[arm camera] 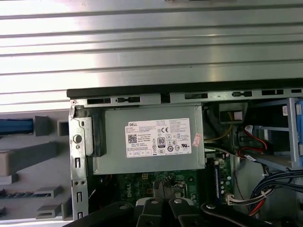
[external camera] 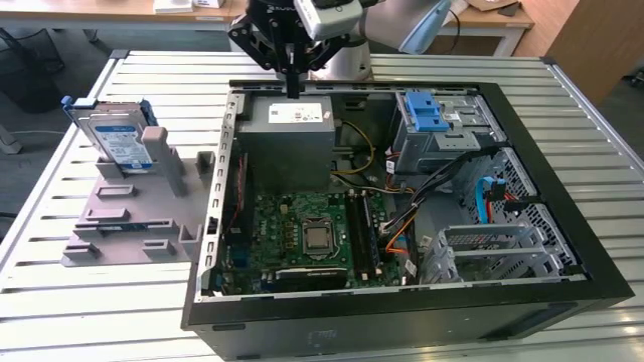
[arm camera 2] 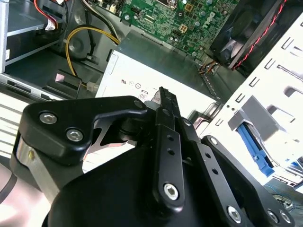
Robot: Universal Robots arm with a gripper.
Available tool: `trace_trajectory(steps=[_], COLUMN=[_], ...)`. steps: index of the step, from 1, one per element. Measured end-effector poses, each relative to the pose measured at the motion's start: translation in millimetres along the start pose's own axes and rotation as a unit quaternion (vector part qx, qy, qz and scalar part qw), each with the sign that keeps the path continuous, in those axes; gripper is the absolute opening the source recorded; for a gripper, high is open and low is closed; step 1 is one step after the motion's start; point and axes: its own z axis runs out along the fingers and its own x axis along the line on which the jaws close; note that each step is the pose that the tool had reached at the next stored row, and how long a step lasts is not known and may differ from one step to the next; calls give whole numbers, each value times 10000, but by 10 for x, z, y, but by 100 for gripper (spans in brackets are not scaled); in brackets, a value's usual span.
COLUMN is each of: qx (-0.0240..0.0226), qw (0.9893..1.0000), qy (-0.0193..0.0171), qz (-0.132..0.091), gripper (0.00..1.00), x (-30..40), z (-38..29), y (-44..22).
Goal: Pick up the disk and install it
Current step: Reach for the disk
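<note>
The blue-framed silver metal disk (external camera: 119,142) is propped upright in a grey plastic rack (external camera: 131,219), ready for grasping. The black gripper (external camera: 292,92) is held with its fingers (arm camera 2: 164,101) closed and empty.

disk (external camera: 117,140) — lower part behind grey holder (external camera: 123,219) | arm (external camera: 397,23) — cut by edge

One disk (external camera: 119,140), seemingly; one case (external camera: 423,320)

The arm (external camera: 397,23) hangs overhead — tool (external camera: 292,89) pointing straight down, jaws pressed together, empty.
</note>
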Motion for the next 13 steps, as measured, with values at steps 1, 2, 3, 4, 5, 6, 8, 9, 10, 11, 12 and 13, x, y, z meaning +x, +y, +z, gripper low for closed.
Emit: trace_trajectory(steps=[1,2,3,4,5,6,8,9,10,11,12,13], qx=[0,0,0,0,0,0,0,0,0,0,0,0], qw=[10000,10000,10000,10000,10000,10000,10000,10000,10000,10000,10000,10000], qy=[0,0,0,0,0,0,0,0,0,0,0,0], qz=[0,0,-1,0,-1,-1,0,0,0,0,0,0], gripper=[11,11,11,11,11,11,11,11,11,11,11,11], x=[4,10,18,26,34,42,60,69,79,87,97,109], z=[0,0,-1,-1,-1,-1,-1,-1,-2,-2,-2,-2], y=[-1,-1,-1,-2,-3,-3,-2,-1,1,3,4,7])
